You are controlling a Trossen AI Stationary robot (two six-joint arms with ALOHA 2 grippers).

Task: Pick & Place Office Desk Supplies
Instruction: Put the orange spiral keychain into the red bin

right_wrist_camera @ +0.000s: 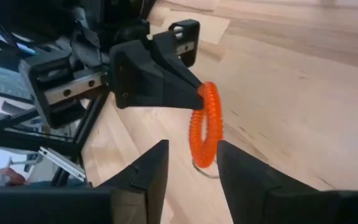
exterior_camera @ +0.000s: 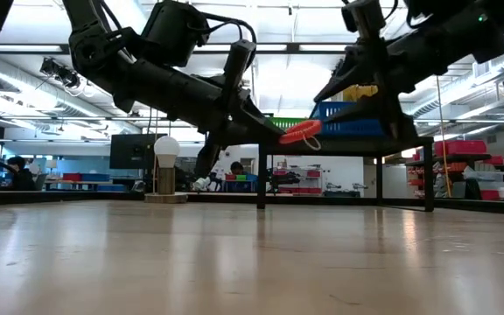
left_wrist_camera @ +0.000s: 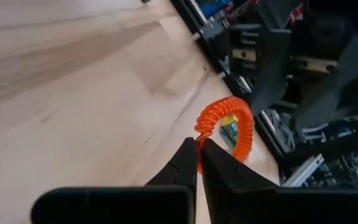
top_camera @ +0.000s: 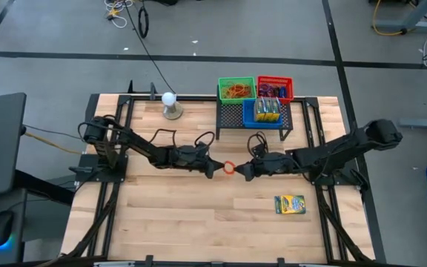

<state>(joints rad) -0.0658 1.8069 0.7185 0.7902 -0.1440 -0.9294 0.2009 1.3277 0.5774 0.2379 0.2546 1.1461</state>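
Note:
An orange coiled loop [top_camera: 228, 167] hangs above the middle of the table, with my left gripper [top_camera: 218, 168] shut on it. In the left wrist view the loop [left_wrist_camera: 241, 124] stands just past my shut fingertips [left_wrist_camera: 197, 148]. My right gripper [right_wrist_camera: 192, 148] faces it from the table's right, open. Its two fingers stand on either side of the loop's lower part [right_wrist_camera: 204, 146], and I see no touch. In the low view the loop [exterior_camera: 301, 132] is well above the tabletop. A green and yellow crayon box [top_camera: 290, 204] lies flat on the table near the right. My left gripper pinches one side of the loop's ring [left_wrist_camera: 201, 132] between the tips of its two fingers [right_wrist_camera: 185, 93]. The fingers come from the table's left, nearly level and slanting slightly down. The loop stands on edge beyond the tips, lifted clear of the table.
A black mesh rack [top_camera: 232, 115] stands at the far edge with a green bin [top_camera: 237, 90], a red bin [top_camera: 275, 87] and a blue bin [top_camera: 267, 111] holding supplies. A white ball on a stand [top_camera: 170, 102] is at the far left of it. Bare wood lies toward the near edge.

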